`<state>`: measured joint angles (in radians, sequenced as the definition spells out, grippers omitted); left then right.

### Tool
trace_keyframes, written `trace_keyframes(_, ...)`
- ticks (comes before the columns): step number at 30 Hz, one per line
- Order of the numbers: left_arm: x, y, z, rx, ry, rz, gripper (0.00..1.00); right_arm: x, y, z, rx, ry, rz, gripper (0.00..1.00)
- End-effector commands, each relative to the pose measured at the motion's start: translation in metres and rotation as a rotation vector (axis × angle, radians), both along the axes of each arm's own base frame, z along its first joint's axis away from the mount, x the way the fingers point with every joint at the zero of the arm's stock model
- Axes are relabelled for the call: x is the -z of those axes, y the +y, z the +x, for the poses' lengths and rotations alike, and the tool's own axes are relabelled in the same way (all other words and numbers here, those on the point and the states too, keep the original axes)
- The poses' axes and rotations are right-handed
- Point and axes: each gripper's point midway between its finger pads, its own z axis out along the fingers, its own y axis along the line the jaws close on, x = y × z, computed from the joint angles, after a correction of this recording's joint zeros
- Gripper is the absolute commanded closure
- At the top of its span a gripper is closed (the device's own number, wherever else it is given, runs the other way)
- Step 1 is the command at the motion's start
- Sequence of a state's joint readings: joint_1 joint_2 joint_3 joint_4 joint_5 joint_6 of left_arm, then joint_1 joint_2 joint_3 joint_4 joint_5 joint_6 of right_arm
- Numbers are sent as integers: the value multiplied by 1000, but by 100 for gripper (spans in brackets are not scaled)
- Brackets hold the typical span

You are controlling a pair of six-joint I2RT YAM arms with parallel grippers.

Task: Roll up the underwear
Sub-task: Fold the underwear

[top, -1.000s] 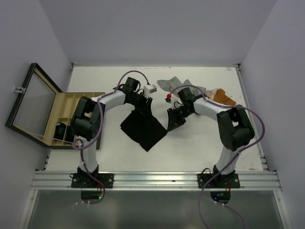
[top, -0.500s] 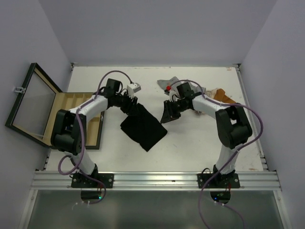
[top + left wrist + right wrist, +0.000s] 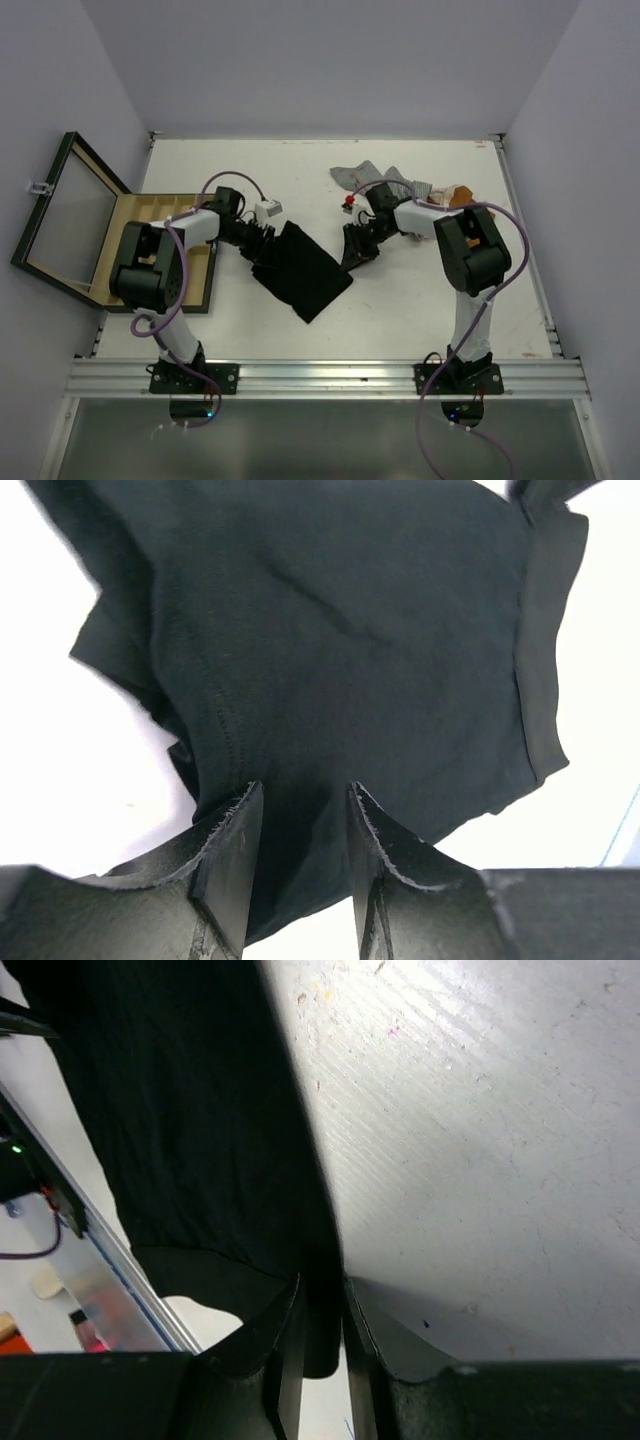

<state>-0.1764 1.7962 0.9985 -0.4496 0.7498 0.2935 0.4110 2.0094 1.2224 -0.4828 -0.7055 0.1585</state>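
Your left gripper (image 3: pixel 300 792) has swung left, right gripper (image 3: pixel 320 1288) lower; only the right one pinches the black underwear (image 3: pixel 303 272) (spread flat between them), so rolling looks next.

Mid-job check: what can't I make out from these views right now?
- Top view: wooden box compartments, mostly hidden by the left arm.
- Top view: orange-brown garment, partly under the right arm.
- Left wrist view: black underwear, far edge cut off at the frame top.
- Right wrist view: its pinched edge, lost in shadow between the fingers.
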Motion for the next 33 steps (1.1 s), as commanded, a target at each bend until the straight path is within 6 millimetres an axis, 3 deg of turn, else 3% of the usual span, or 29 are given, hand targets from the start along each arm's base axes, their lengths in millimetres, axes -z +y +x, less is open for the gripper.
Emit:
trace_keyframes(1,-3,-4,-26,73,74,-48,57,20,-32,6,-73,-81,-198,75)
trace_keyframes(3,-19,-10,-32,122,62,-105,56,-6,-24,20,-139,-166,-150,75)
trace_keyframes(7,-79,-23,-2,142,-136,-192,55,-77,-5,31,-169,-278,-15,65)
trace_keyframes(9,-109,-35,20,109,-217,-267,51,-109,6,28,-125,-306,71,54)
trace_keyframes(10,-118,-38,26,94,-236,-294,49,-123,16,31,-106,-330,143,41)
trace_keyframes(12,-133,-51,41,57,-255,-361,41,-128,22,17,-36,-256,219,23)
trace_keyframes(13,-128,-56,44,47,-231,-373,36,-127,31,11,3,-196,291,14)
trace_keyframes(15,-122,-71,52,25,-183,-415,31,-130,42,15,33,-181,391,13)
trace_keyframes(16,-120,-75,55,14,-167,-431,24,-119,44,3,94,-51,418,13)
trace_keyframes(17,-119,-79,58,-16,-125,-457,12,-116,46,3,121,-25,442,13)
trace_keyframes(18,-113,-82,64,-23,-135,-481,9,-116,53,14,136,-71,502,12)
trace_keyframes(19,-111,-84,65,-31,-122,-498,0,-104,53,7,208,43,509,12)
trace_keyframes(21,-104,-87,69,-64,-77,-518,0,-96,58,15,246,49,576,11)
trace_keyframes(23,-95,-88,70,-85,-36,-520,0,-79,57,11,298,121,566,10)
trace_keyframes(24,-85,-88,71,-94,-16,-514,0,-58,54,7,318,176,513,10)
trace_keyframes(26,-71,-87,70,-117,22,-501,0,-38,51,8,297,153,459,10)
trace_keyframes(30,-35,-83,69,-182,109,-466,0,0,32,3,328,194,311,11)
trace_keyframes(33,-25,-82,68,-198,137,-458,0,9,13,12,240,109,222,13)
